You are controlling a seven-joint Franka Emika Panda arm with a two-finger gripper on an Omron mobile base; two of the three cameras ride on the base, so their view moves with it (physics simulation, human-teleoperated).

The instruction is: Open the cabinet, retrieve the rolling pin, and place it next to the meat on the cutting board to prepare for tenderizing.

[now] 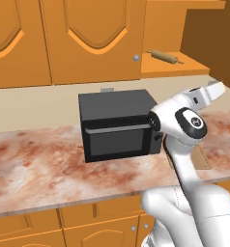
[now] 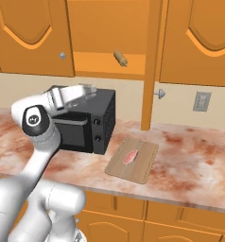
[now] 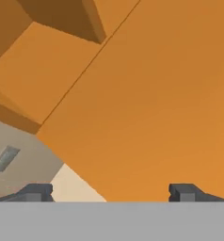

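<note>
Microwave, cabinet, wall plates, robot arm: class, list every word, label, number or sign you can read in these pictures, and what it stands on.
None can be read.
Microwave: no brand or numbers, only plain round knobs.
Robot arm: a small white mark on a dark joint cap, no letters legible.
Wall outlet: blank.

— What sort of place is this?

— A home kitchen, rendered rather than filmed. Orange-brown wall cabinets with arched raised panels and small round knobs hang above a reddish marbled countertop.

— Anything else that says kitchen?

— A black microwave stands on the counter, base cabinets run beneath it, and a cutting board carries a piece of meat. A rolling pin lies on an open cabinet shelf, and an outlet plate sits on the beige wall.
</note>
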